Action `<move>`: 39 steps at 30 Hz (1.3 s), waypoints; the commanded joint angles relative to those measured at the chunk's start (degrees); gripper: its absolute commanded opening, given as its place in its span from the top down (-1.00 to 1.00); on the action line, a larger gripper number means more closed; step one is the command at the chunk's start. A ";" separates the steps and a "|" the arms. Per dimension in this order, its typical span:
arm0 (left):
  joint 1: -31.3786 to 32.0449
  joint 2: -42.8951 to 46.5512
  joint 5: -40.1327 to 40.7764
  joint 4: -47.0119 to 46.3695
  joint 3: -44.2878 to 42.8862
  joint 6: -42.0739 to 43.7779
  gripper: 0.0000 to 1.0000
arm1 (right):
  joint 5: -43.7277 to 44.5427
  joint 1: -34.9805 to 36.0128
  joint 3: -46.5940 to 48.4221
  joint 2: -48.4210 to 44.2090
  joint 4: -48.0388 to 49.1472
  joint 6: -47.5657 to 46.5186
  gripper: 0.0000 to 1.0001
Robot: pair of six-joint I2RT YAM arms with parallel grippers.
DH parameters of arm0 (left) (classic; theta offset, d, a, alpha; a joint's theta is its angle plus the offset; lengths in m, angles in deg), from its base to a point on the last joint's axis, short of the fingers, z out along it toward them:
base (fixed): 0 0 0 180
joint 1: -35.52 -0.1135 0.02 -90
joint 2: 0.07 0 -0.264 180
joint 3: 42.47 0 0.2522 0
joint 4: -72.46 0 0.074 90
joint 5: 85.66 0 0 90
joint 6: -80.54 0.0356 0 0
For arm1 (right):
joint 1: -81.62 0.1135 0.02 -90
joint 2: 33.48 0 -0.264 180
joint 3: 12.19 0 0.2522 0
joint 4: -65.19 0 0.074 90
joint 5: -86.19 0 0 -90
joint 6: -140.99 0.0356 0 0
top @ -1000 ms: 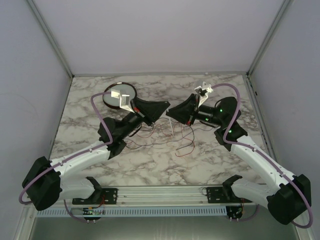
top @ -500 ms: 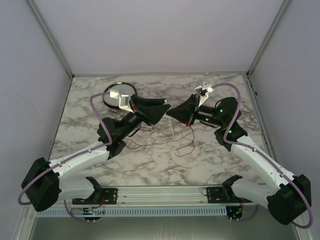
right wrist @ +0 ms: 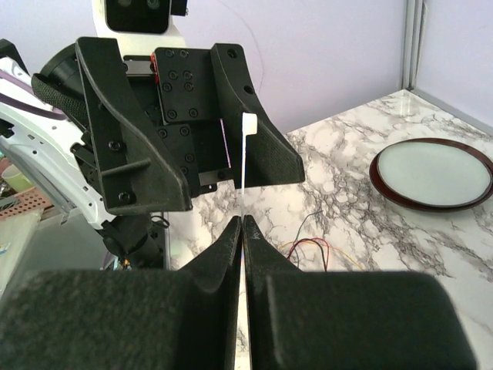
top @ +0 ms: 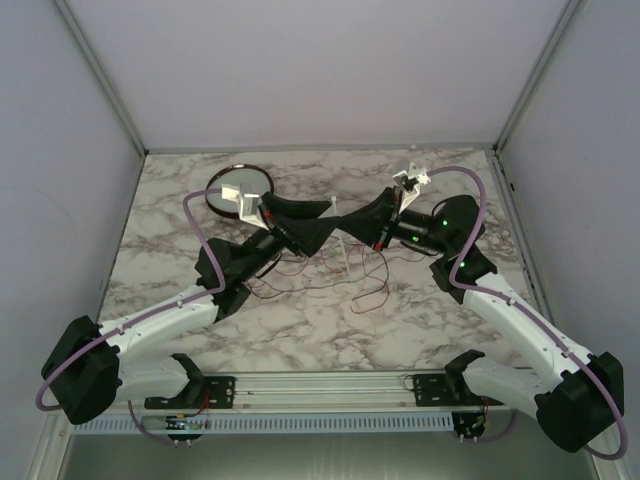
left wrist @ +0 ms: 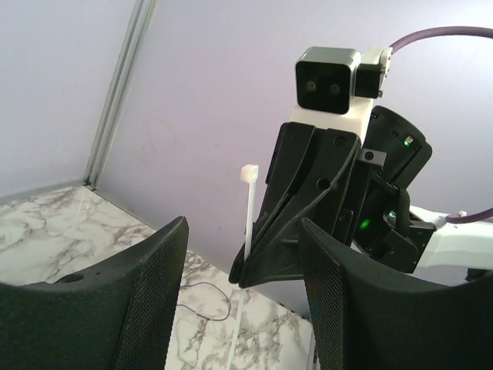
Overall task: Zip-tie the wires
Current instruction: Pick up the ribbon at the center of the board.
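A white zip tie stands upright, and my right gripper is shut on its strap just below the head. My left gripper is open, its two mesh-faced fingers flanking the zip tie and the right gripper's tip without touching them. From above, the left gripper and the right gripper meet nose to nose over the table's middle, and the zip tie's tail hangs down. The wires, thin red and black, lie loose on the marble below. The wires also show under the right gripper.
A round dark-rimmed dish sits at the back left of the marble table; the dish is also in the right wrist view. Lilac cables loop along both arms. Grey walls close the back and sides.
My left gripper has opened, so its fingers now straddle the zip tie. My right gripper has closed fully on the strap.
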State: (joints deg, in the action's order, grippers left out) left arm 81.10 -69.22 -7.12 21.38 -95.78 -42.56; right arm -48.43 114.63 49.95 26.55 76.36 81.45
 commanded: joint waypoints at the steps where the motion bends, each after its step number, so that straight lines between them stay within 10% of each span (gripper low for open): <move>1: -0.23 1.48 -0.13 -3.01 1.07 -0.76 -0.21 | 0.25 0.38 1.01 -1.25 2.21 0.47 1.00; 11: -0.23 -0.81 -0.54 -6.04 0.42 -1.62 -0.14 | -0.74 0.47 1.01 -0.58 2.34 1.33 1.00; 39: -0.18 -3.48 -1.45 -7.74 -1.91 -1.10 1.00 | -0.85 0.43 1.01 -0.04 1.71 0.95 1.00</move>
State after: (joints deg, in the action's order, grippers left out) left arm 81.06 -72.54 -8.37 17.04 -95.61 -44.83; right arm -49.28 114.63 49.95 26.66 76.31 82.74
